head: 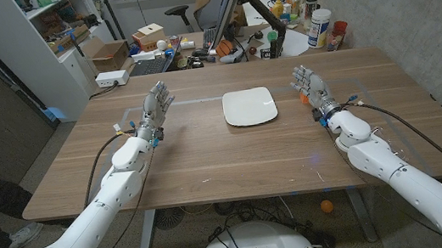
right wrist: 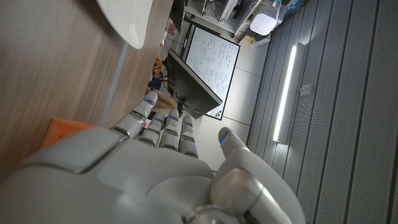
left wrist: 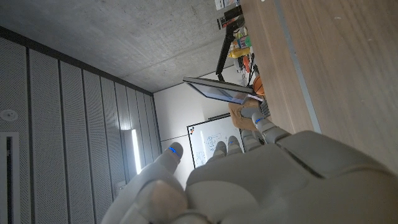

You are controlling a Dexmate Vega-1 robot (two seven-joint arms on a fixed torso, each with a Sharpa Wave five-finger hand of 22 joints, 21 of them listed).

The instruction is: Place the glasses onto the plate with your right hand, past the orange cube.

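Our right hand (head: 310, 86) is spread, holding nothing; glasses unseen, so we find them first, then skirt the orange cube (right wrist: 65, 132) toward the plate (head: 249, 106).

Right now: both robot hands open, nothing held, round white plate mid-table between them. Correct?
Nearly. The white plate is square with rounded corners, not round, as the head view shows. The rest stands: it sits mid-table between the left robot hand and the right robot hand, both open and holding nothing.

Office: cluttered desk (head: 219, 47), whiteboard (right wrist: 211, 65)
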